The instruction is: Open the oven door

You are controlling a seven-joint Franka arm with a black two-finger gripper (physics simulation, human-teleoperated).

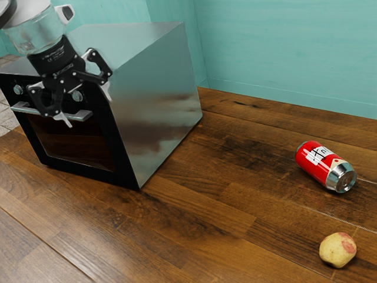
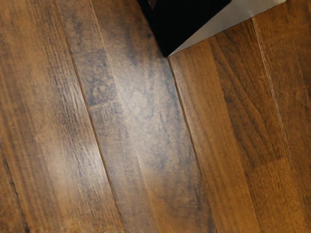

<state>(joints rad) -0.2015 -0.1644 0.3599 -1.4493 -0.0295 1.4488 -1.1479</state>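
Oven: a boxy metal appliance with a black front (image 1: pixel 159 88), upper left of the exterior view, on brown wooden boards (image 1: pixel 235 218); its faced front gives the arm access to the door.

Door: dark glass panel in a black frame (image 1: pixel 76 144), same quarter, closed against the body.

Gripper: black, two-fingered (image 1: pixel 88 111), fingers spread wide, nothing between them; presumably open to catch the bar. One fingertip overlaps the bar in the exterior view, contact uncertain; the other stands by the oven's front side edge. Better alignment is probably needed before pulling.

Handle: straight silvery bar (image 1: pixel 32 110), across the door's top.

Can: red and silver cylinder (image 1: pixel 321 165), on its side, right of the frame, clear of the door.

Fruit or potato: round, yellowish, red-patched (image 1: pixel 338 250), lower right, likewise no obstacle.

Knobs: small, round, silvery (image 1: pixel 18 89), above the bar; the likeliest snag.
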